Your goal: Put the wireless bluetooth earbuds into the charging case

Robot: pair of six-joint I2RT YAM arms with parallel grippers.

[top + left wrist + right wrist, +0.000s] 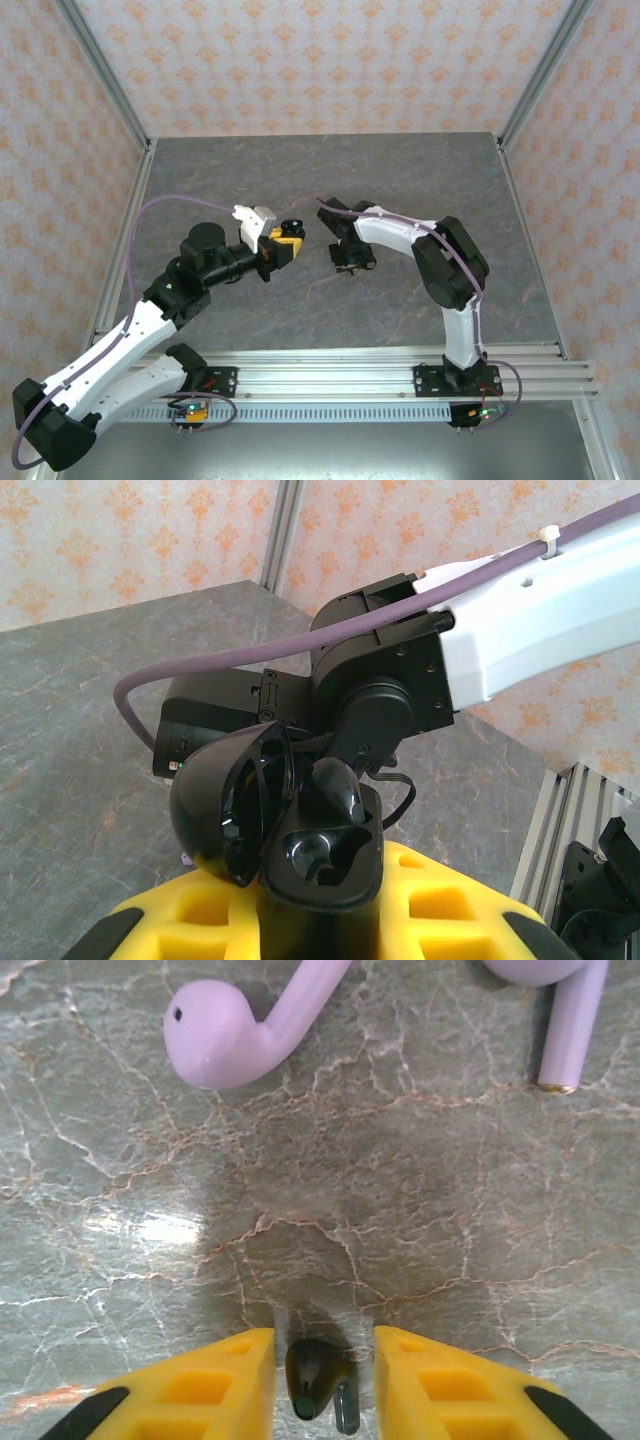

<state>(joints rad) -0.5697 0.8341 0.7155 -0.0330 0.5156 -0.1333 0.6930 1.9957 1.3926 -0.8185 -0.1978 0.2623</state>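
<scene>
The black earbud point(318, 1378) lies on the table point(420, 1220) at the bottom centre of the right wrist view, between the yellow fingers of the right gripper point(324, 1338). The jaws are only narrowly open, with a thin gap visible on each side, so they straddle the earbud rather than pinch it. The two lavender earbuds point(225, 1035) lie apart from it along the top edge of that view.

The charging case point(320, 850) is clamped in the left gripper point(320, 912), low in the left wrist view. Its lid is swung open and a moulded socket faces up.

The step in hand looks like the pick. To do it well:
- Centre the fingers on the earbud's body before closing, and close gently, because so small and glossy a piece may squirt out sideways.
- Lift straight up.
- Match the earbud's stem to the socket's shape before lowering it in.
</scene>
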